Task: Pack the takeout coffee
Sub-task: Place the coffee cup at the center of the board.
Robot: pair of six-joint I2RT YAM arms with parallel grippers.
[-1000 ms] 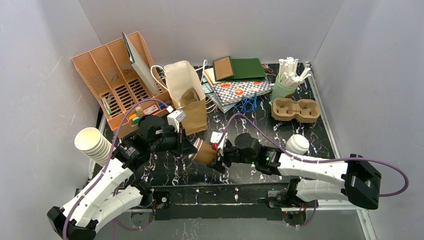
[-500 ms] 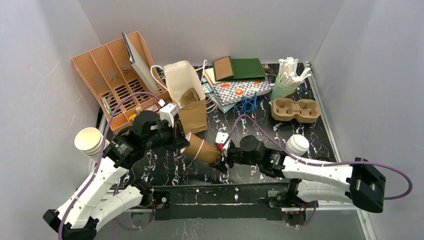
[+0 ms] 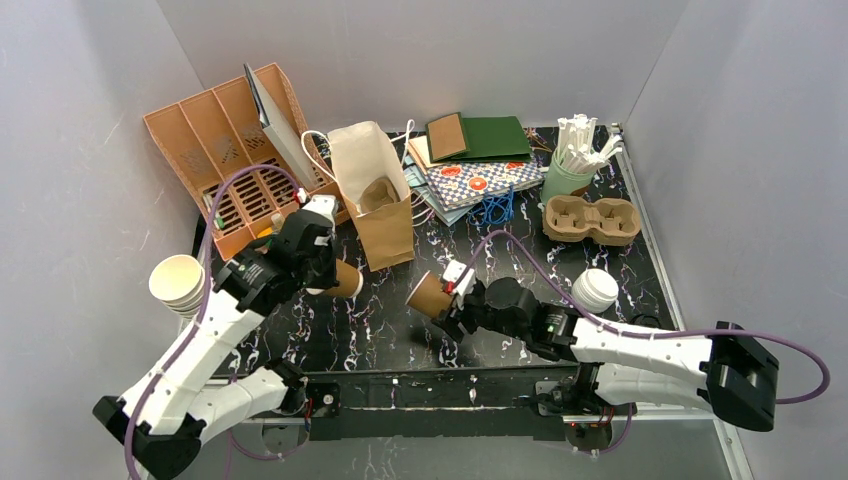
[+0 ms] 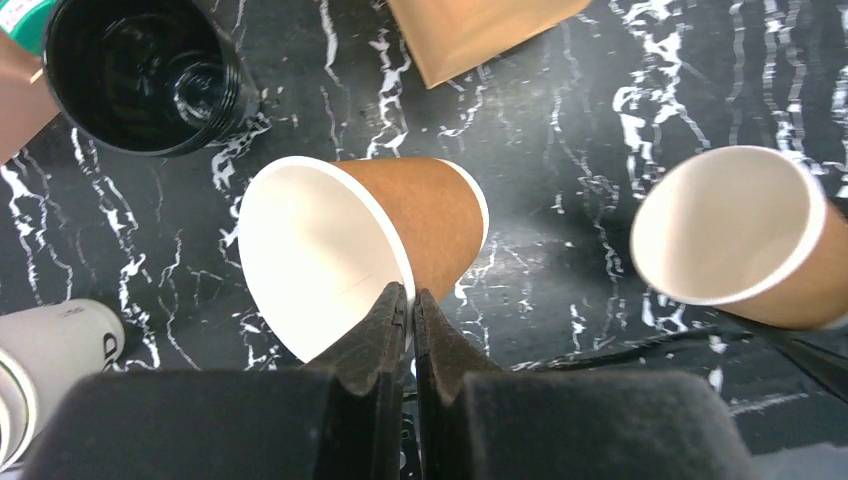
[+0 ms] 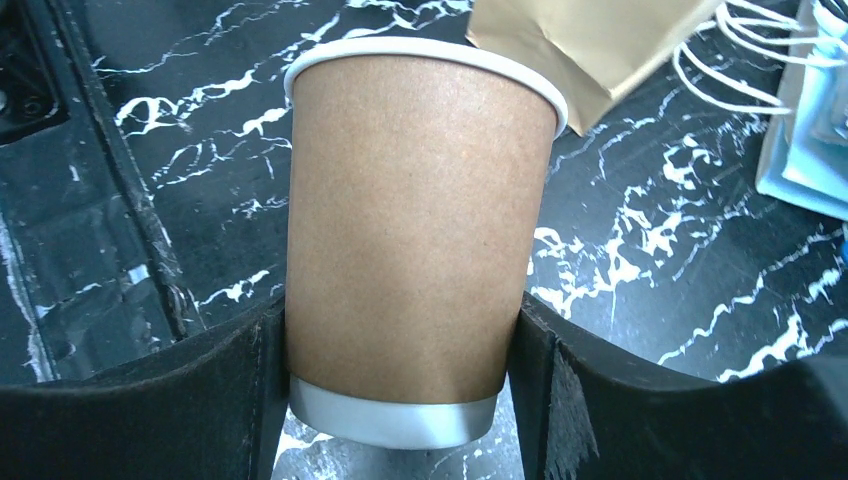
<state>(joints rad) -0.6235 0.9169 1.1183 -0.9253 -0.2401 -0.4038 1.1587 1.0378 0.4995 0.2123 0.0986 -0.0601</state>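
Observation:
Two tan-brown paper cups with white insides are apart, both without lids. My left gripper is shut on the rim of one cup, one finger inside and one outside; from above, this cup tilts beside the left gripper. My right gripper is shut on the lower wall of the other cup, a finger on each side. From above, that second cup is tilted at the table's middle, at the right gripper. It also shows in the left wrist view as an open-mouthed cup.
A brown paper bag stands open behind the cups. A black cup sits near the left gripper. Stacked cream cups lie at left, white lids at right, a cardboard cup carrier and straws at back right, an orange organiser at back left.
The two cups were together between the grippers a second ago. They have come apart: the left gripper drew back left with one, the right keeps the other, tilted more upright.

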